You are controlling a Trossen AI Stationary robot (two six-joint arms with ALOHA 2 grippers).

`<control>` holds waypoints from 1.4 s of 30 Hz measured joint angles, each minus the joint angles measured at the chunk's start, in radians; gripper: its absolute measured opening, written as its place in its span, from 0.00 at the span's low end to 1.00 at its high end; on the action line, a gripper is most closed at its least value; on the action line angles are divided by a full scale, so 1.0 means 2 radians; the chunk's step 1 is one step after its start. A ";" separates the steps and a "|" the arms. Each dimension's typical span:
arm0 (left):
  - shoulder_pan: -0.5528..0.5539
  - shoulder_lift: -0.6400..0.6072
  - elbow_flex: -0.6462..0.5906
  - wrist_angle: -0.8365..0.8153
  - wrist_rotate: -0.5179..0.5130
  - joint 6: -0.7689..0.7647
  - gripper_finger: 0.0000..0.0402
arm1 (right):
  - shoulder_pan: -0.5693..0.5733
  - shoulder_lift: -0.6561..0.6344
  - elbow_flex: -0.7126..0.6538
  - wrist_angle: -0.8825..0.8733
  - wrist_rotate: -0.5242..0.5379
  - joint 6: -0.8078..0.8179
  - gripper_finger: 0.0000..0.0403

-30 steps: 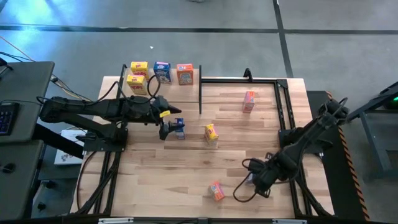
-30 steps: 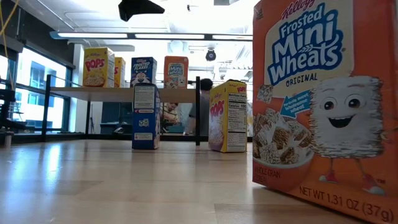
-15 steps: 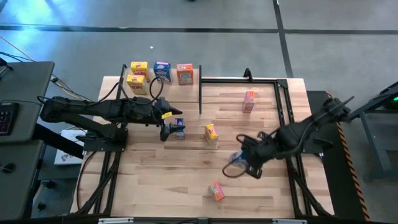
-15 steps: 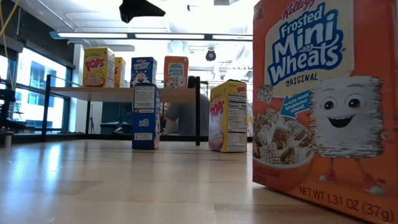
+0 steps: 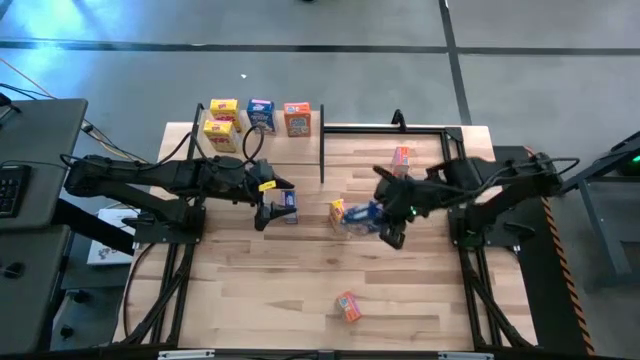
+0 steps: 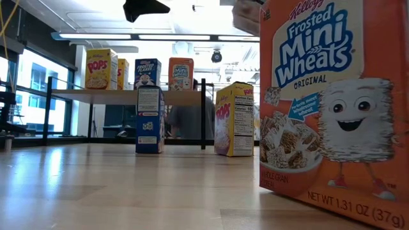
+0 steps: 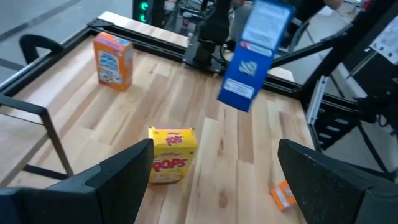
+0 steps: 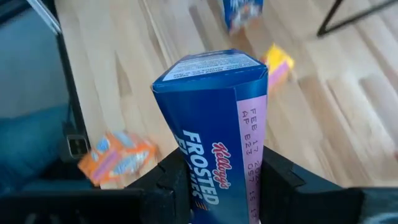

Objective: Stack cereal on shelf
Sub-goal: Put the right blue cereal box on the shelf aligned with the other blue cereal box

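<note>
My right gripper (image 5: pixel 385 218) hangs over the middle of the table, shut on a blue cereal box (image 5: pixel 362 215), which the left wrist view shows in mid-air (image 7: pixel 255 56). My left gripper (image 5: pixel 268 208) is open, high above a standing blue box (image 5: pixel 288 203). A yellow box (image 5: pixel 338 211) stands on its base between the two grippers. The shelf (image 6: pixel 185 97) at the far left carries two yellow boxes (image 5: pixel 221 120), a blue one (image 5: pixel 260 113) and an orange one (image 5: pixel 297 119), all upright. My right gripper pinches the blue box's end nearest the wrist (image 8: pixel 211 186) between its two fingers (image 8: pixel 171 183), one on each side. The fingers slant down toward the table's left and lie along the box. The box sticks out beyond them, tilted and lifted clear of the table.
An orange box (image 5: pixel 400 161) stands near the far right rail. Another orange box (image 5: pixel 347 306) stands near the front edge and fills the right of the low view (image 6: pixel 332 102). Black frame rails (image 5: pixel 455 170) border the right side. Bare wood shows at the front left (image 5: pixel 250 280).
My right gripper has risen from the table's near right corner and swung toward the centre and the far edge, turning as it went. It carries the blue box, which is now lifted clear next to the yellow box. The left gripper has stayed in place.
</note>
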 joint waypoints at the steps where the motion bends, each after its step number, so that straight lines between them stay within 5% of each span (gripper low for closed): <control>1: 0.000 0.000 0.000 0.000 0.003 0.000 0.83 | -0.007 0.000 0.003 0.008 -0.005 -0.009 0.30; 20: 0.002 -0.001 0.000 -0.005 0.077 -0.031 0.83 | -0.057 0.040 0.013 0.082 -0.058 -0.090 0.30; 42: -0.006 0.002 0.000 -0.037 0.074 -0.017 0.83 | -0.056 0.108 0.012 0.220 -0.067 -0.109 0.30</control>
